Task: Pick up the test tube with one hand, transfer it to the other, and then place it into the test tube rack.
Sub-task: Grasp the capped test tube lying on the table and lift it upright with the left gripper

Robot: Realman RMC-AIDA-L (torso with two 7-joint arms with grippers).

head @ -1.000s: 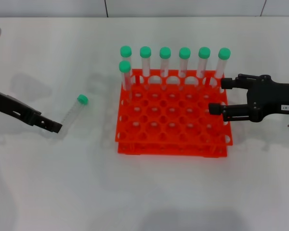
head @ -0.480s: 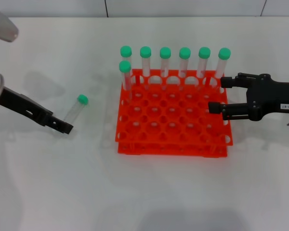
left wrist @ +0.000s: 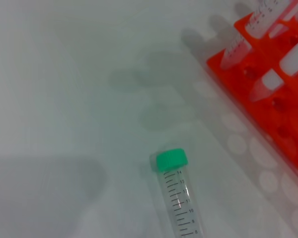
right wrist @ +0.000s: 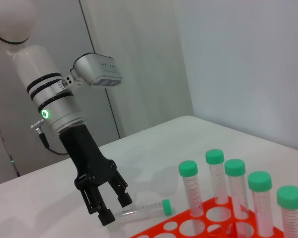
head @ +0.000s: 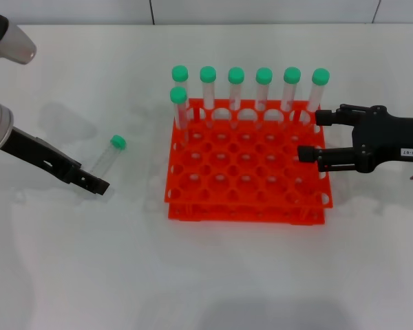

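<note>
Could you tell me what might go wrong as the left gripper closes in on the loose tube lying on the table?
The test tube lies flat on the smooth table, so a finger of the open left gripper could nudge it and set it rolling instead of bracketing it. The gripper is at the tube's bottom end, far from the green cap; a grasp there may tilt or slip. The open right gripper hovers over the test tube rack, close to the standing tubes.

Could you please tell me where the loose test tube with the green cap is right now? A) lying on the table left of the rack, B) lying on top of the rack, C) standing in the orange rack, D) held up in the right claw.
A: the test tube lies flat on the white table, left of the rack, with the open left claw at its bottom end.
</note>
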